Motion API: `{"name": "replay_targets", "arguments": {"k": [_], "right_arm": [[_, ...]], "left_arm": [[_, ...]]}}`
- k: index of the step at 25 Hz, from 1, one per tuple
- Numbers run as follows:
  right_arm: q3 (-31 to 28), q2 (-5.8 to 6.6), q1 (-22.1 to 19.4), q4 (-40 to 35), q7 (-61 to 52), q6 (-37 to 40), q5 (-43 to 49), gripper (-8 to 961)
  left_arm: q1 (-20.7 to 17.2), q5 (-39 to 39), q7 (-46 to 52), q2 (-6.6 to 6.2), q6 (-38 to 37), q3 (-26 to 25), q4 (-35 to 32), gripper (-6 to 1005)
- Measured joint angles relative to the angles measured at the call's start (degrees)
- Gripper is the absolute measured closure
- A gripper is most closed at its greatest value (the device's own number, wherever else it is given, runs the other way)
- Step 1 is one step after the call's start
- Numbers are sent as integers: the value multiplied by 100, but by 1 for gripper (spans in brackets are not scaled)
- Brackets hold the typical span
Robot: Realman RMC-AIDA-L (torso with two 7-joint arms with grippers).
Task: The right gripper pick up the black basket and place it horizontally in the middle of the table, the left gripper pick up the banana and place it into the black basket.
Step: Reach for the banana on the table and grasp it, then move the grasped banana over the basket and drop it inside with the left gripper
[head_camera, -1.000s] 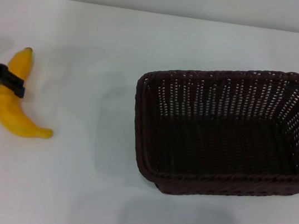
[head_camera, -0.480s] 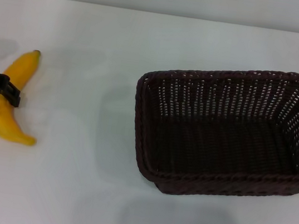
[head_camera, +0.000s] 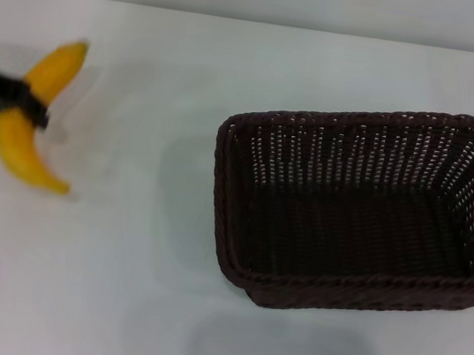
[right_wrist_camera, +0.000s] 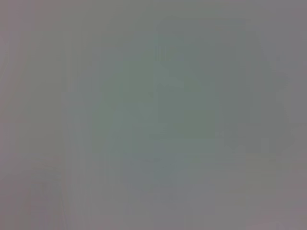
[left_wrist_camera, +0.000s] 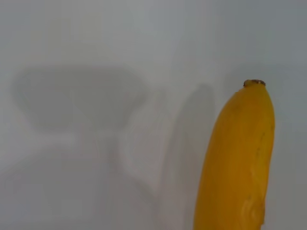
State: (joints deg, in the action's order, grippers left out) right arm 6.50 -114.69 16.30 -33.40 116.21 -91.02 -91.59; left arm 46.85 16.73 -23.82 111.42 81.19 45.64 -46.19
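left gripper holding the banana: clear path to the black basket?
Probably yes. The left gripper is clamped on the banana, and only bare table lies between it and the open-topped black basket.

One banana (head_camera: 31,123), one basket (head_camera: 366,210) and one gripper (head_camera: 18,98) in sight, all over one table (head_camera: 114,284).
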Motion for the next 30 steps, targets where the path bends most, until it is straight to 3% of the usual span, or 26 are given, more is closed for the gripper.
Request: {"name": "replay_targets", "arguments": {"k": [7,8,9,11,16,23,27,30], "right_arm": [[0,1,-30,1,21,0,0,286],[0,2,-30,1,25,0,0,286],[1,4,-30,1,27,-1,0,286],[1,12,-30,1,29,-2,0,286],[0,21,-23,0,34,-4,1,286],[10,11,-39,0,50,-39,1,287],[11,9,-94,0,51,-56,1,287],[5,9,-134,3,55,-63,14,287]], "left_arm": [[378,1137,-469,-63,1200,23,-1056,482],[519,1272,-529,-65,1445,22,-1177,482],[928,1585,-665,-56,1989,31,-1314,481],[1167,1737,-718,-29,2224,68,-1321,481],[1725,2326,-743,161,2516,555,-1296,483],[2160,2546,-737,697,2363,1321,-1115,449],[2150,2538,-514,740,1965,1962,-1144,430],[2101,2544,-487,741,1797,2097,-1158,416]]}}
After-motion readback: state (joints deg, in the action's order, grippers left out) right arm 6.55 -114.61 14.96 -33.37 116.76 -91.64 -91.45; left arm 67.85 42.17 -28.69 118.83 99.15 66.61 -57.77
